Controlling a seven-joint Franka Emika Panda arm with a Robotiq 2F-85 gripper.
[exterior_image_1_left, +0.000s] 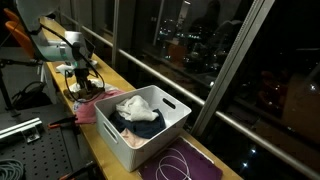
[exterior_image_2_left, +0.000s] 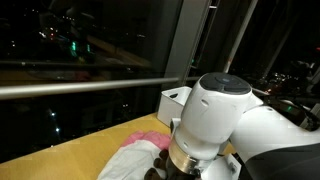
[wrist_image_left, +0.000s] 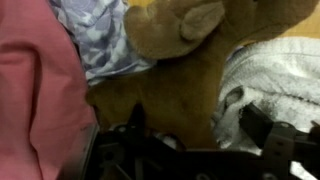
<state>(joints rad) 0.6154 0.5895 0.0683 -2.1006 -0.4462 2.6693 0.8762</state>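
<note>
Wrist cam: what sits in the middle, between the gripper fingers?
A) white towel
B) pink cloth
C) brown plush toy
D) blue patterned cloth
C: the brown plush toy fills the middle of the wrist view, right ahead of the gripper. The pink cloth lies off at one edge and the white towel at the other.

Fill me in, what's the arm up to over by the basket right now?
The gripper is down low over a heap of soft things on the wooden bench, beside the white basket of laundry. In the wrist view its fingers stand apart with a brown plush toy between them, a pink cloth on one side, a white towel on the other and a blue patterned cloth beyond. Nothing looks clamped.
</note>
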